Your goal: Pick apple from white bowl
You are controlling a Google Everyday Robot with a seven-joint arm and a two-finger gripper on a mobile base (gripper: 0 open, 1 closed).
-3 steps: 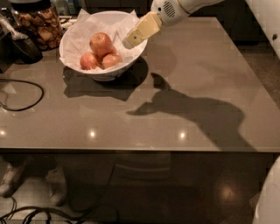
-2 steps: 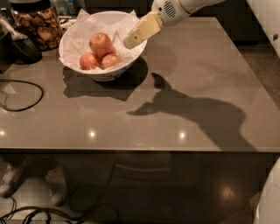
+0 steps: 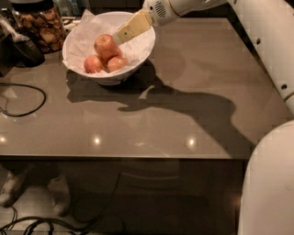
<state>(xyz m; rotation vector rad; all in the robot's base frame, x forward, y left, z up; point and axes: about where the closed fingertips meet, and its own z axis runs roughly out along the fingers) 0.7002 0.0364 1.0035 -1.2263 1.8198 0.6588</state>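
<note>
On the counter (image 3: 193,105), toward 11 o'clock, one white bowl (image 3: 115,77) holds three fruits. The big apple (image 3: 104,46) sits on top, with two smaller apples (image 3: 93,64) at its 5 and 7 o'clock. One gripper (image 3: 120,36) reaches the apple from 2 o'clock; its jaws are spread. We judge it should straddle the apple's widest part, clear of the paper lining, before squeezing.

Gripper (image 3: 121,36) upper centre, angled down-left; arm (image 3: 183,5) extended.
</note>
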